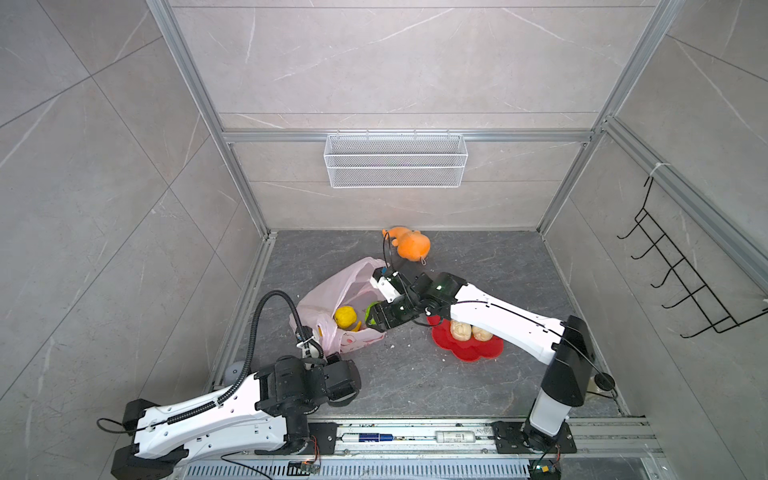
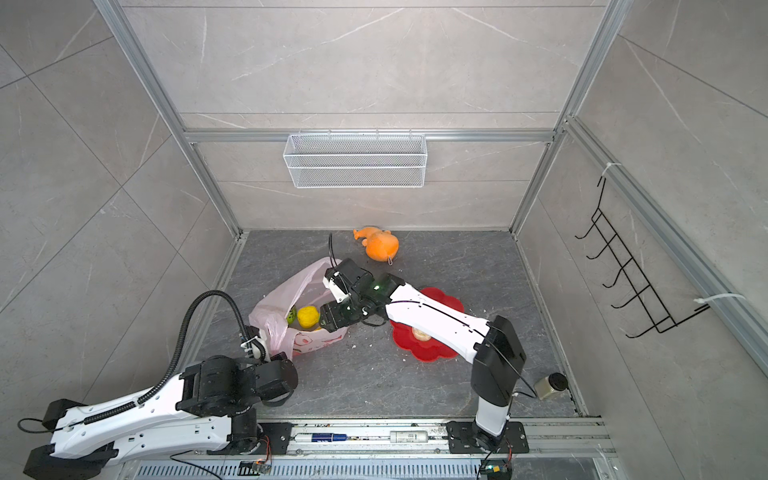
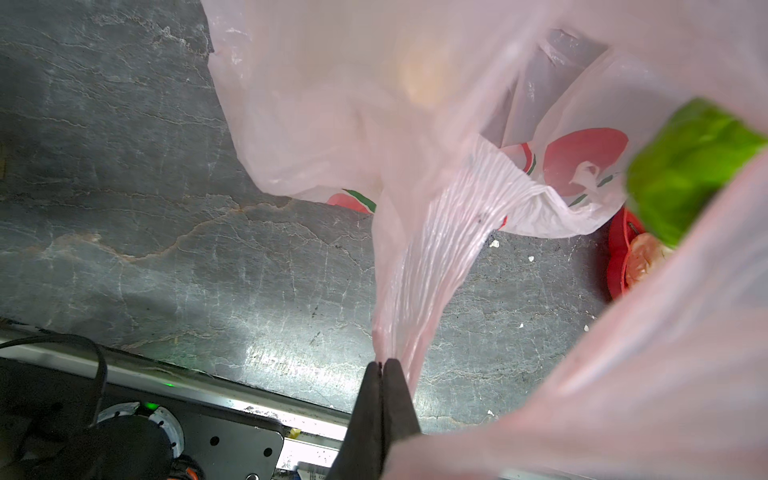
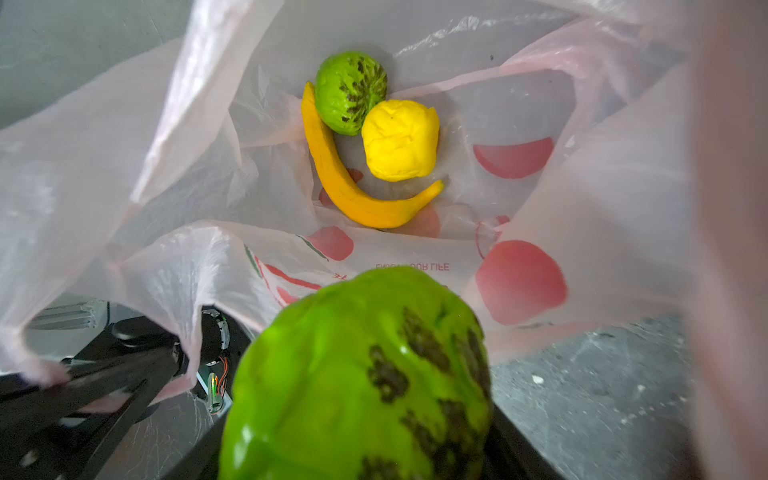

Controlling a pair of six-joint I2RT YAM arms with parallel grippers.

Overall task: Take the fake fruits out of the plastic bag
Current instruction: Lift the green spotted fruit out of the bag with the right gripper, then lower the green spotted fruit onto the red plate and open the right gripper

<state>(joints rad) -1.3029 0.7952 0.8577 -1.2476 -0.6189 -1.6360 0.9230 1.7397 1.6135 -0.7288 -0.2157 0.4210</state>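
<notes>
Holding green fruit (image 4: pixel 361 374): right gripper (image 1: pixel 374 318); left gripper (image 3: pixel 384 368) pinches plastic bag (image 3: pixel 436 249).

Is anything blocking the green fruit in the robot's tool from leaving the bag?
Nothing visible. The right tool holds the green fruit at the open mouth of the plastic bag, whose handle the left tool pinches.

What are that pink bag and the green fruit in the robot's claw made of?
The pink bag looks like thin plastic film, glossy and translucent; it creases finely and its red print shows through. The green fruit is likely moulded foam or rubber, not real: shiny skin, lumpy shape, dark blotches that look painted.
</notes>
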